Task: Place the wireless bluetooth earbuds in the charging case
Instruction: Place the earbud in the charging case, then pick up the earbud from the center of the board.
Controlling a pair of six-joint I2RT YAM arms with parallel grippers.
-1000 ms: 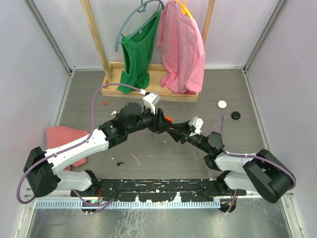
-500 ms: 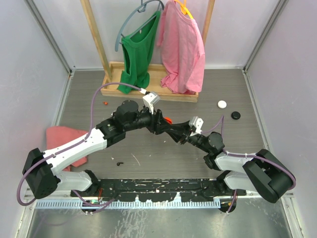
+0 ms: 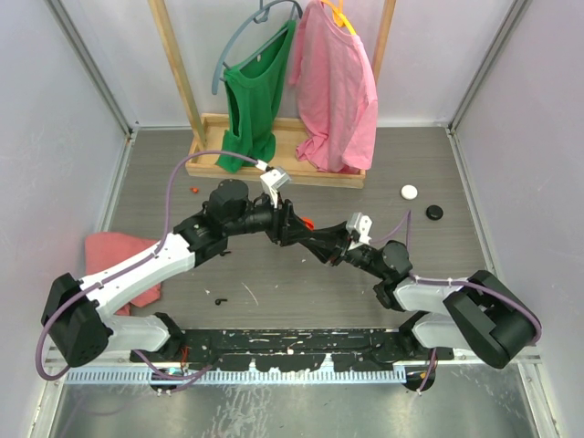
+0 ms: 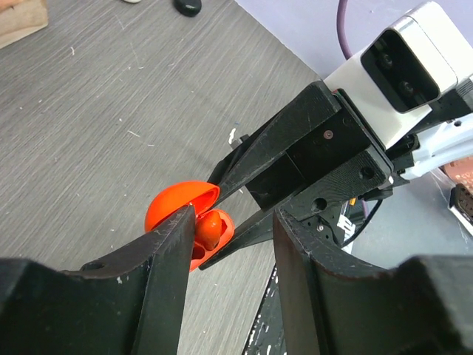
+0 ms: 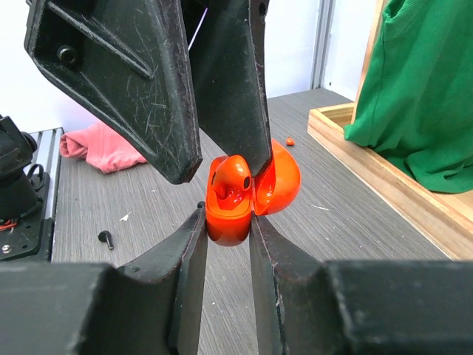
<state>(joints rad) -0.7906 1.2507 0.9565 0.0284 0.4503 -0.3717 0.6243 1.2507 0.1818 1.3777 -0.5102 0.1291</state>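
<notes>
Right claw [image 5: 228, 214]: clenched on the lower half of the orange charging case [image 3: 310, 221], one finger on each side of it, holding it above the middle of the table [image 3: 301, 283].
Charging case: open, its lid [image 5: 281, 181] hinged back towards the far side.
Orange earbud [image 5: 230, 177]: sits in the open mouth of the case, between the lid and the base.
Left claw [image 4: 235, 214]: released, jaws apart over the case mouth. One finger [image 4: 174, 251] touches the case by the earbud and the other stands clear of it.
Orange-red earbud [image 3: 194, 189]: lies on the table at the far left, near the wooden rack [image 3: 210, 128].
Black earbud [image 3: 220, 301]: lies on the table at the near left, just in front of the left arm.
Pucks: a white puck [image 3: 409, 192] and a black puck [image 3: 434, 213] lie close together at the far right.
Pink cloth [image 3: 119, 255]: lies at the left edge, partly under the left arm.
Rack: carries a green shirt [image 3: 254, 100] and a pink shirt [image 3: 336, 91].
</notes>
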